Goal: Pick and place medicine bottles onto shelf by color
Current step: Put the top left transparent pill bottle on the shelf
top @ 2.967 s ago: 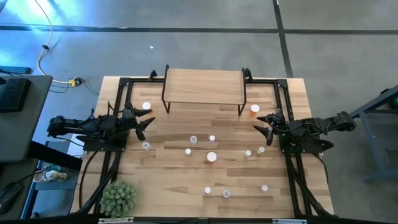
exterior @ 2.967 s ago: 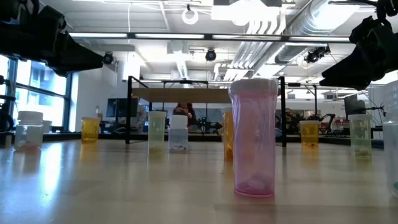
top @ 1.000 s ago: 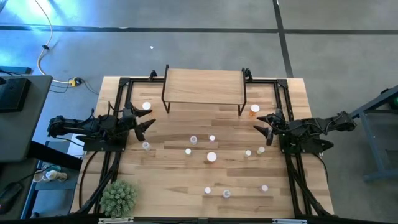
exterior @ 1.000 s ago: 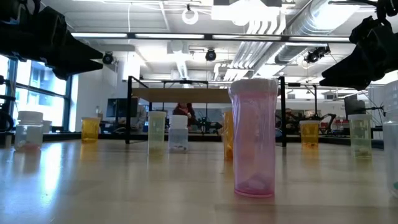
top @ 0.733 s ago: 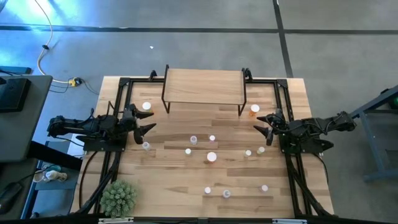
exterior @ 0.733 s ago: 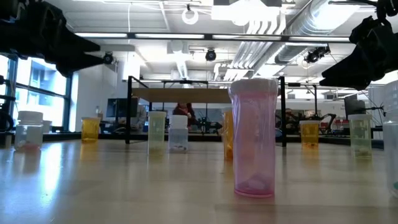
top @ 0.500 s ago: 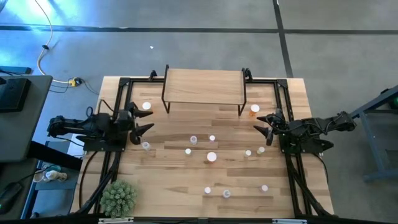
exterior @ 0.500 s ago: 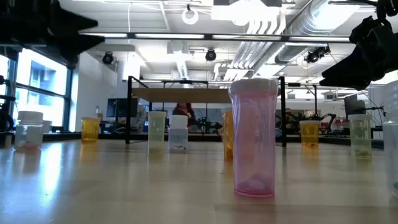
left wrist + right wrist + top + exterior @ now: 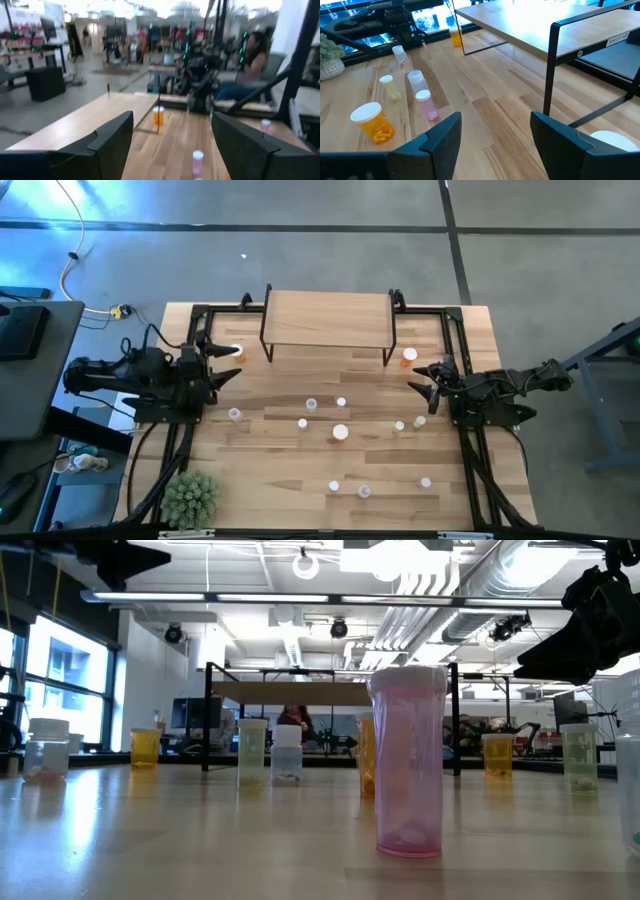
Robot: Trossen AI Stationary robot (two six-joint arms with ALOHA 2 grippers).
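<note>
The shelf (image 9: 327,318) stands bare at twelve o'clock on the striped wooden tabletop (image 9: 280,470) — open board all around it. Medicine bottles (image 9: 340,432), small white-capped cylinders, stand scattered mid-table. Left gripper (image 9: 222,365) at nine o'clock and right gripper (image 9: 420,382) at three — both spread, holding nothing.

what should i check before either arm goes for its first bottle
1. Left gripper open and holding nothing: ok, wrist view shows the fingers apart.
2. Right gripper open and holding nothing: ok.
3. Shelf top free of bottles: ok.
4. Medicine bottles standing upright on the table: ok for those seen in the low view; the rest cannot tell.
5. Orange bottle by the shelf's right leg clear of the right gripper: ok, apart.
</note>
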